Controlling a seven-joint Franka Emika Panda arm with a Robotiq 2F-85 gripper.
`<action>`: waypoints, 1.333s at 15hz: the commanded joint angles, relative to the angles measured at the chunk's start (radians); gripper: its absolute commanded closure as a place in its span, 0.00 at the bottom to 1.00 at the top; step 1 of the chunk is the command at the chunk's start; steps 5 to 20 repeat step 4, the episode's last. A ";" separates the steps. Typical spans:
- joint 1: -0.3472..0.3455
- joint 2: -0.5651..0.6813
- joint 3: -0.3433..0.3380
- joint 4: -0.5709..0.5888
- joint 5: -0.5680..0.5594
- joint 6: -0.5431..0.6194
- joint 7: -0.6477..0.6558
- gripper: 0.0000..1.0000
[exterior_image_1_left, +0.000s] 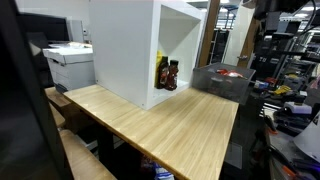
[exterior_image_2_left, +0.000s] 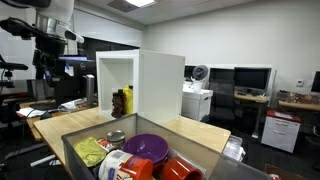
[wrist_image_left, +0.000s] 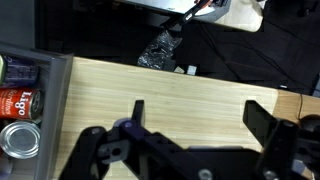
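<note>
In the wrist view the grey bin (wrist_image_left: 48, 100) sits at the far left, with a red-labelled can (wrist_image_left: 17, 103) and a silver tin (wrist_image_left: 20, 139) lying inside it, just past the edge of the wooden surface (wrist_image_left: 160, 90). To the right of them the hand (wrist_image_left: 195, 115) hangs over bare wood, its two fingers (wrist_image_left: 138, 110) spread as wide as they go and holding nothing. It touches no object; the cans in the bin are the things nearest to it.

In an exterior view the arm (exterior_image_2_left: 52, 35) is raised high at the left, well above the surface, with the white open-fronted cabinet (exterior_image_2_left: 140, 85) and the bottles (exterior_image_2_left: 122, 100) inside it to its right, and the bin with a purple bowl (exterior_image_2_left: 150, 147) nearer the camera.

This looks like an approach stage with nothing yet gripped. A pick from the bin would call for moving left over it, then descending with the fingers straddling a can.
</note>
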 joint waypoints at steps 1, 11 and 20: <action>-0.028 0.004 0.023 -0.003 0.027 -0.002 -0.021 0.00; -0.027 0.005 0.023 -0.007 0.034 -0.002 -0.025 0.00; -0.027 0.005 0.023 -0.007 0.034 -0.002 -0.025 0.00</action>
